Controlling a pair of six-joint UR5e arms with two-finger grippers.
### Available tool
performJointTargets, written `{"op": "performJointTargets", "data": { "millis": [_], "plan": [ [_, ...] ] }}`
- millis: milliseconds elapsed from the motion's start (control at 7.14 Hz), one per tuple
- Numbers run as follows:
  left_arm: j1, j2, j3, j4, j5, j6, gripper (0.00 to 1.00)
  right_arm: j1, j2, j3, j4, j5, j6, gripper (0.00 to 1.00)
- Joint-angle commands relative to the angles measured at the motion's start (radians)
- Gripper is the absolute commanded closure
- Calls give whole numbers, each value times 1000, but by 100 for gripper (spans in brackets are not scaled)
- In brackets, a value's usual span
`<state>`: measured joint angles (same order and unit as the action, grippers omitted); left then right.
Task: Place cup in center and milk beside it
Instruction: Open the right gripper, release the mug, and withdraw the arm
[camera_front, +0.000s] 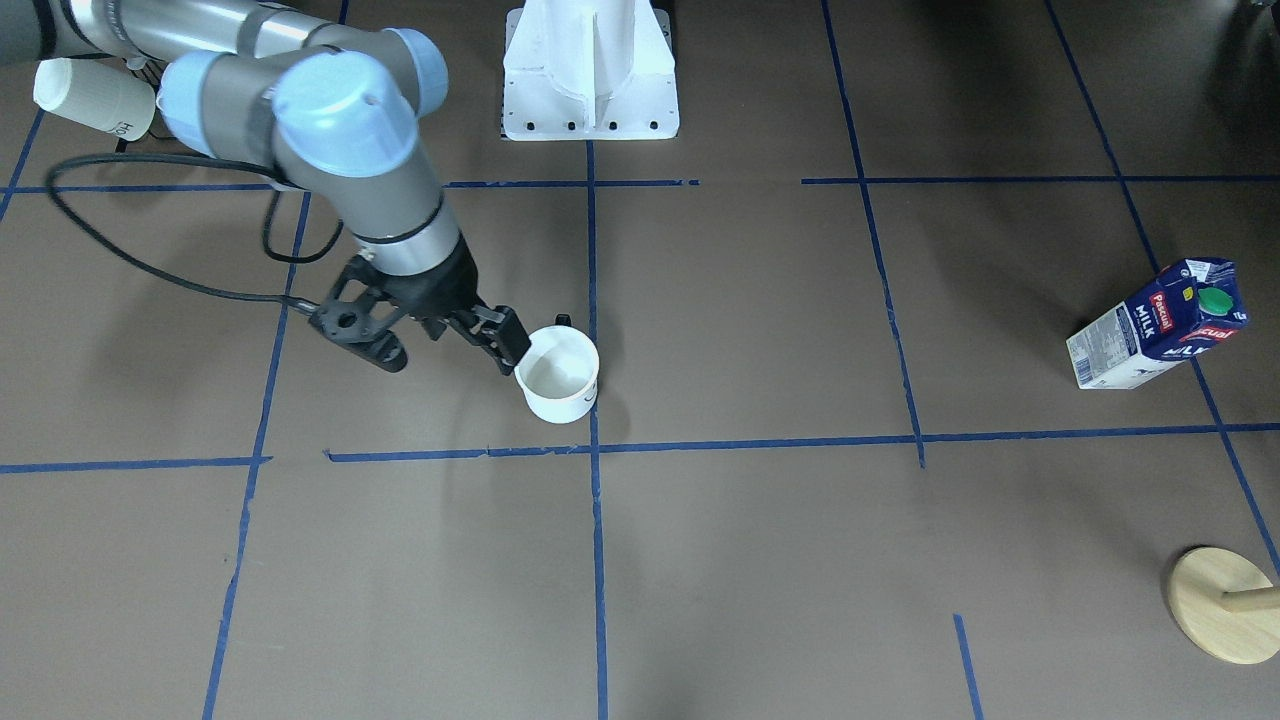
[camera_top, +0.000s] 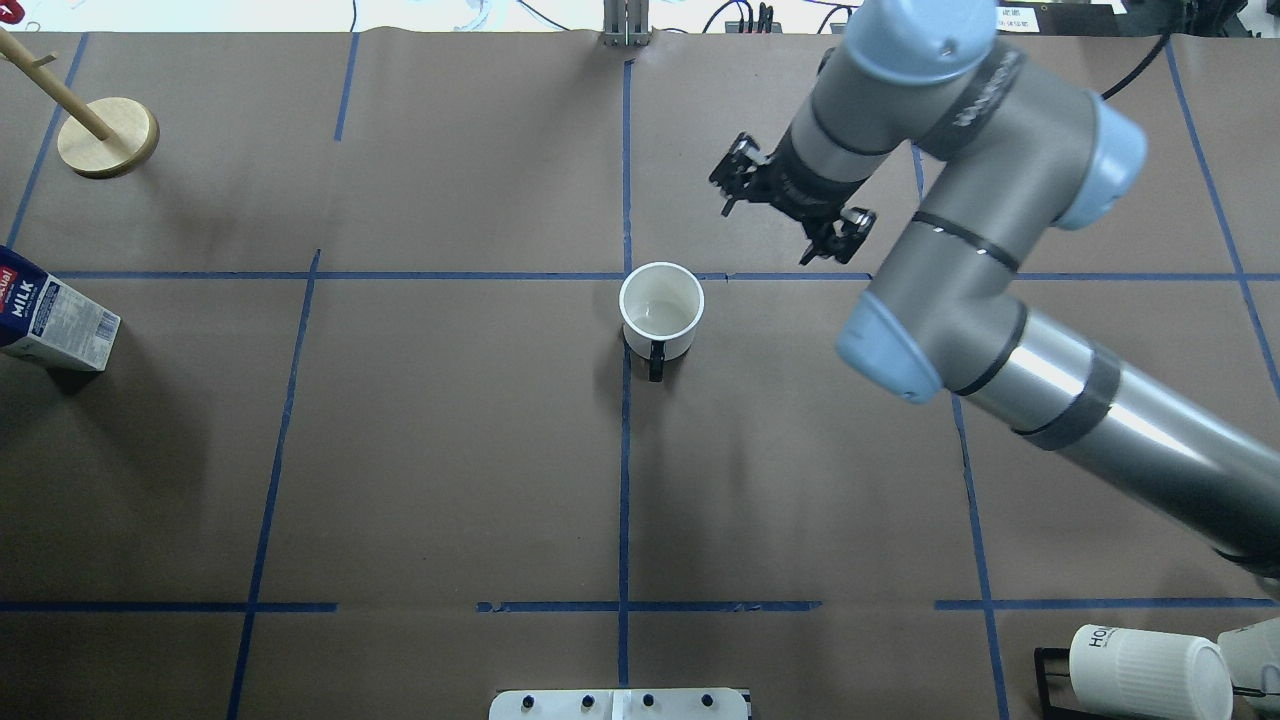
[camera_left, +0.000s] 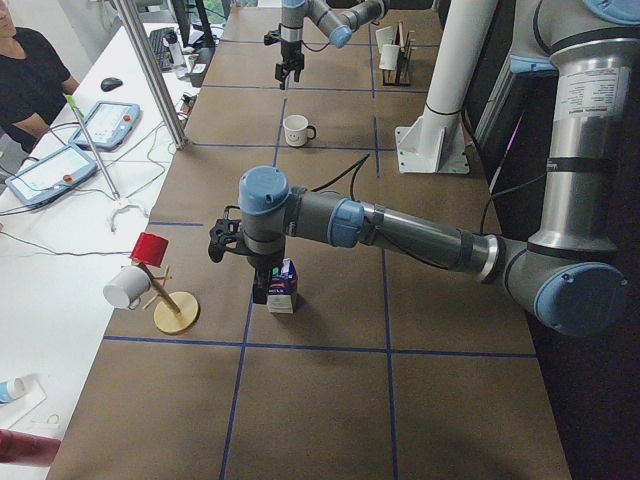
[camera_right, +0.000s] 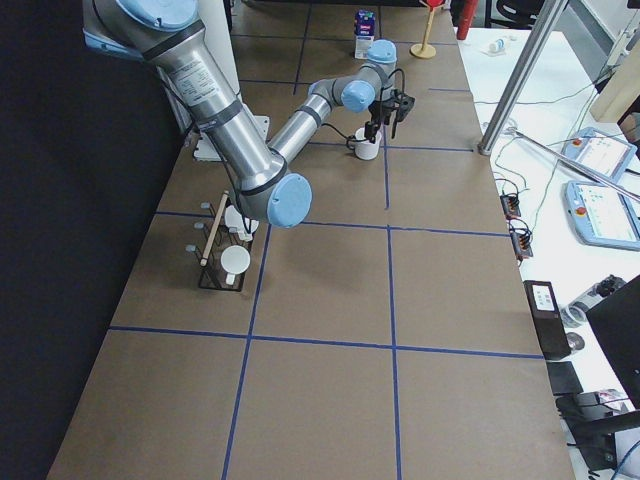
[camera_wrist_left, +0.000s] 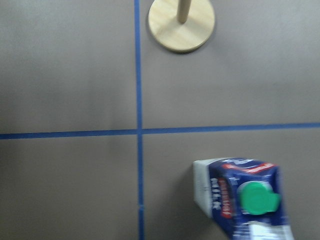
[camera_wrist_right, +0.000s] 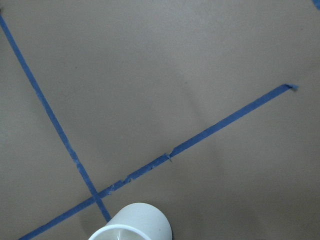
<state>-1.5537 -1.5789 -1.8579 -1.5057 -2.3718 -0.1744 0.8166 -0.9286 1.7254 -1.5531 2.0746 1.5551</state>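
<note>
The cup (camera_top: 660, 305) is a white mug with a dark handle. It stands upright on the blue tape line just on the robot's side of the center cross (camera_top: 625, 276), and also shows in the front view (camera_front: 558, 380) and the right wrist view (camera_wrist_right: 132, 225). My right gripper (camera_top: 768, 228) is open and empty, raised above the board to the right of and beyond the cup. The milk (camera_front: 1160, 325) stands far off on the robot's left, its green cap visible in the left wrist view (camera_wrist_left: 240, 200). My left gripper (camera_left: 262, 285) shows only in the exterior left view, close over the milk (camera_left: 283, 290); I cannot tell its state.
A wooden mug tree (camera_top: 107, 137) stands at the far left corner, beyond the milk. A ribbed white mug (camera_top: 1140, 670) lies on a black rack at the near right. The white robot base (camera_front: 590, 70) is at the robot's edge. An operator sits at the side bench.
</note>
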Motion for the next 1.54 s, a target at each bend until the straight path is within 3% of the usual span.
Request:
{"op": "performJointTargets", "data": {
  "millis": [0,280,560,980,1400],
  "plan": [
    [108,-1,-27,-61,5,-187,0,120,-117,116,-5,60,-207,0],
    [196,5,8,-193,28,-304,0,251,-173,146,-89,154,-477,0],
    [251,7,25,-212,106,-313,0,302,-217,190,-194,159,-733,0],
    [265,-9,92,-234,106,-307,0,400,-271,194,-217,221,-916,0],
    [274,-15,155,-284,98,-320,0,427,-296,195,-219,229,-969,0]
  ]
}}
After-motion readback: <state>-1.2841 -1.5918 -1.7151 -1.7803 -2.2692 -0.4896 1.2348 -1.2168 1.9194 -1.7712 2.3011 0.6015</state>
